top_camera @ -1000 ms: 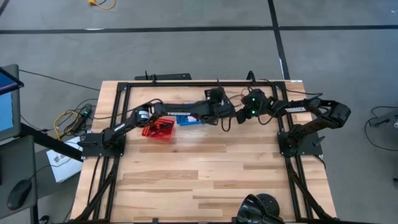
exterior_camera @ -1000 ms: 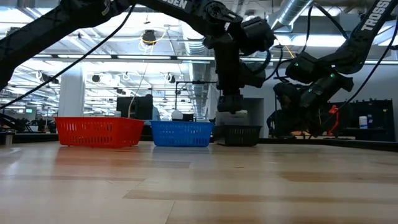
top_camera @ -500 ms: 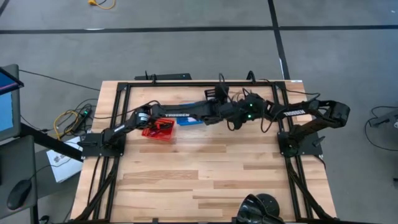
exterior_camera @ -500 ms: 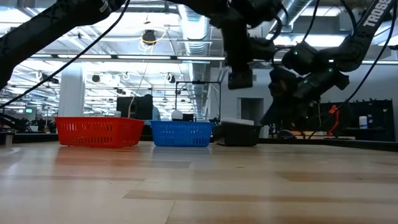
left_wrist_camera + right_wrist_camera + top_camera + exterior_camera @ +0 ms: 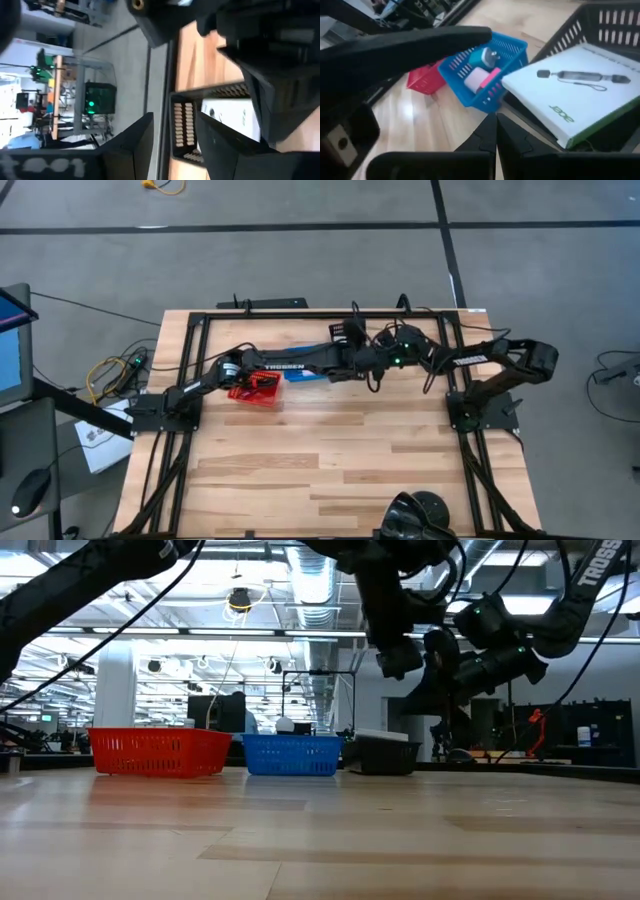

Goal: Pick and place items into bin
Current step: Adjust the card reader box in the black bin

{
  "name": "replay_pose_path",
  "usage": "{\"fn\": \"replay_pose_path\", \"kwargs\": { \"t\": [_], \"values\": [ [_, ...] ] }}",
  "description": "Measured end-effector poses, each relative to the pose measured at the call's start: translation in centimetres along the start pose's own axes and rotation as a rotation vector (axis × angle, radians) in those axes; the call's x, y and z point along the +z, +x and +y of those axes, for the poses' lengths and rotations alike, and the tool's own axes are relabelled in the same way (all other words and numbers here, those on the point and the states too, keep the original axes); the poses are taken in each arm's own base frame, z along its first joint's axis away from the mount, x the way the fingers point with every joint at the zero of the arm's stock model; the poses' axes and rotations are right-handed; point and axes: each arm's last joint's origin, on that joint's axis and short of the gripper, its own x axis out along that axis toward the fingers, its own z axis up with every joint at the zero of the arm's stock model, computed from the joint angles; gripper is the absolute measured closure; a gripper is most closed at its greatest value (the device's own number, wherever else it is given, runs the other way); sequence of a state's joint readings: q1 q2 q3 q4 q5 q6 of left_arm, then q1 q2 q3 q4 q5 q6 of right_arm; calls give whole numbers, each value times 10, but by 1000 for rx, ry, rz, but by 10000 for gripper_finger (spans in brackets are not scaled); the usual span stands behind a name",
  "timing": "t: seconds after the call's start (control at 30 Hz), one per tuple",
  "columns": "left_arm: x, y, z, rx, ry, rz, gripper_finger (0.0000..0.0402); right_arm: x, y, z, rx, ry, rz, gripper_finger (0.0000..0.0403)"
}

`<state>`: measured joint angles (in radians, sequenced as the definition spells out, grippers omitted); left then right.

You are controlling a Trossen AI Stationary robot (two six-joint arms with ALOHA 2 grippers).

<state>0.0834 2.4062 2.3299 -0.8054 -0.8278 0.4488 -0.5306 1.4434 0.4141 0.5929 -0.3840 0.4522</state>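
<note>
White card packet (image 5: 575,95) sits tilted on slotted black basket (image 5: 615,30), beyond right gripper (image 5: 496,131) | fingertips pressed together | left gripper (image 5: 172,145) parted.

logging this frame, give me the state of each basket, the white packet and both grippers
black basket: upright, holds the white card packet
white card packet: propped tilted on its rim, printed side up
blue basket: upright, holds small items
red basket: upright on the table
left gripper: open, empty, above the black basket
right gripper: shut, empty

Three baskets (image 5: 290,754) in a row at the table's (image 5: 330,460) back — card packet (image 5: 572,92) in the rightmost.
</note>
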Motion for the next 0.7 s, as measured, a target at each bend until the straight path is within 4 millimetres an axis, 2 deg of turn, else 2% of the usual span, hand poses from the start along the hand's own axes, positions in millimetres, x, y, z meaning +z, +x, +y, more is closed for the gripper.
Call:
{"fn": "replay_pose_path", "kwargs": {
  "t": [0.07,0.17,0.3,0.47,0.57,0.7],
  "values": [
    [-4,2,1,-2,44,31,262,-2,5,-3,-8,8,19,403],
    [-16,5,12,107,87,155,262,-9,10,-10,-26,26,61,403],
    [-52,2,56,200,15,350,262,-17,16,-20,-55,60,106,403],
    [-104,-19,114,195,-228,537,262,-20,21,-22,-34,70,104,403],
    [-122,-34,141,317,-294,529,262,-17,22,-16,38,52,88,403],
    [-145,-68,174,406,-394,505,262,-9,22,-9,97,14,25,403]
  ]
}}
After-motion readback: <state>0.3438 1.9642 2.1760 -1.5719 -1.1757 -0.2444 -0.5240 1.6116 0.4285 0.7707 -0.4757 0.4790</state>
